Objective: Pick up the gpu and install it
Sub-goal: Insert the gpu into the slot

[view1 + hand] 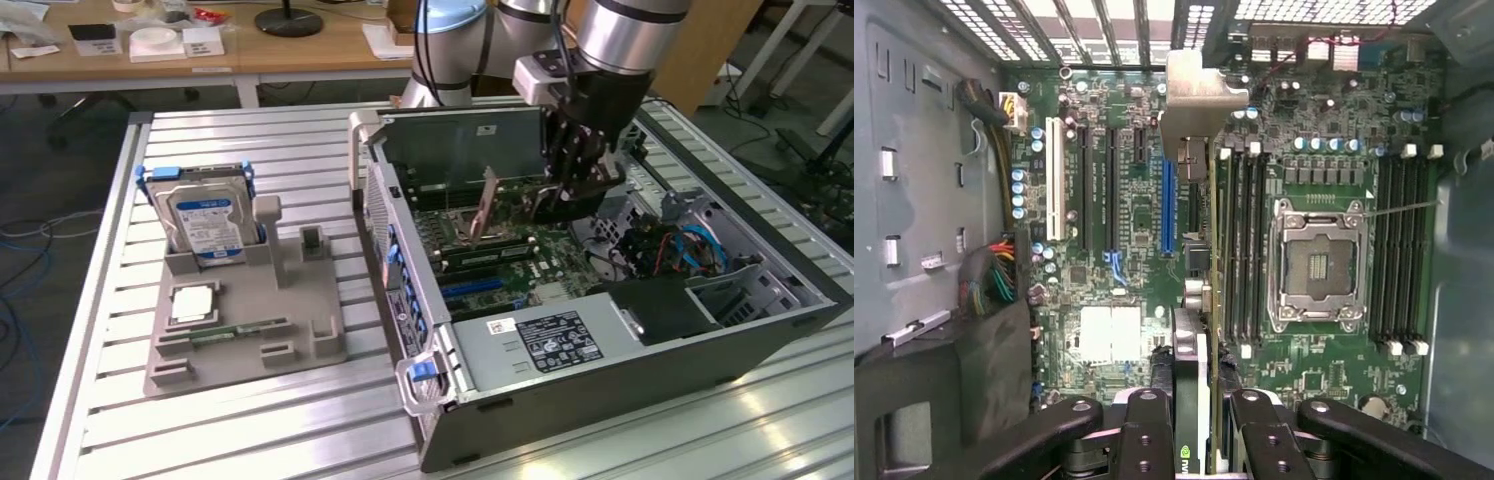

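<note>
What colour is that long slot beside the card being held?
Blue; the expansion slot shows best in the wrist view.

The thin black-faced gpu card with a silver metal end bracket (1197,110) stands edge-on inside the open grey metal computer case (641,370), so its face is unreadable. It also hides the strip of green motherboard (1124,200) directly beneath it. The black fingers (1144,432) clamped on it are cut off by the picture's edge. Above the case, the silver robot arm (627,35) is cropped too. Whether the card touches the board cannot be told. The print on the black-and-white sticker (550,340) inside the case is too small to read.
</note>
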Controlling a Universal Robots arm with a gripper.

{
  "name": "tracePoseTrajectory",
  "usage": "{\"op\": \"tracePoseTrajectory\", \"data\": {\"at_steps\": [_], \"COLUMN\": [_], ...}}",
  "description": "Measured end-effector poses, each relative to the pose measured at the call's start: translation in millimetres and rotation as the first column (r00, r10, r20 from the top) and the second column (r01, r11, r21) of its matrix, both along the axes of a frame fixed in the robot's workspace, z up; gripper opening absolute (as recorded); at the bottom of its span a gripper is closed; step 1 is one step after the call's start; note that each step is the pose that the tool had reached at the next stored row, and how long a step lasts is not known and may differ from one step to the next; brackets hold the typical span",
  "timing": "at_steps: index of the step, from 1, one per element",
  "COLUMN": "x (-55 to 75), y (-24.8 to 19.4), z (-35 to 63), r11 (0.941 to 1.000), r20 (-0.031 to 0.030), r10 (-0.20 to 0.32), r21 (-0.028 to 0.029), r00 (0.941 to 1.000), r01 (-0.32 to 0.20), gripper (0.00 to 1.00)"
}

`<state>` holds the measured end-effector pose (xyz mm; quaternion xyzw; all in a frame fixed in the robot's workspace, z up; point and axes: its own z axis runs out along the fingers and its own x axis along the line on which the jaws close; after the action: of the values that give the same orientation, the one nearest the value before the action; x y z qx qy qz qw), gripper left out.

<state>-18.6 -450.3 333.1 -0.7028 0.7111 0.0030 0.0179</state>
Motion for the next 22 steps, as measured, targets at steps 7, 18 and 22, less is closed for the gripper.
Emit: {"op": "tracePoseTrajectory", "data": {"at_steps": [7, 18, 22], "x": [-4.9, -13.0, -18.6], "y": [-2.9, -2.9, -2.9], "z": [-6.9, -11.6, -14.0], "r11": [1.0, 1.0, 1.0], "r20": [0.0001, 0.0, 0.0], "r10": [0.0, 0.0, 0.0], "r21": [0.0001, 0.0001, -0.0001], "r00": [1.0, 1.0, 1.0], "r01": [0.0, 0.0, 0.0], "gripper": [0.27, 0.27, 0.27]}}
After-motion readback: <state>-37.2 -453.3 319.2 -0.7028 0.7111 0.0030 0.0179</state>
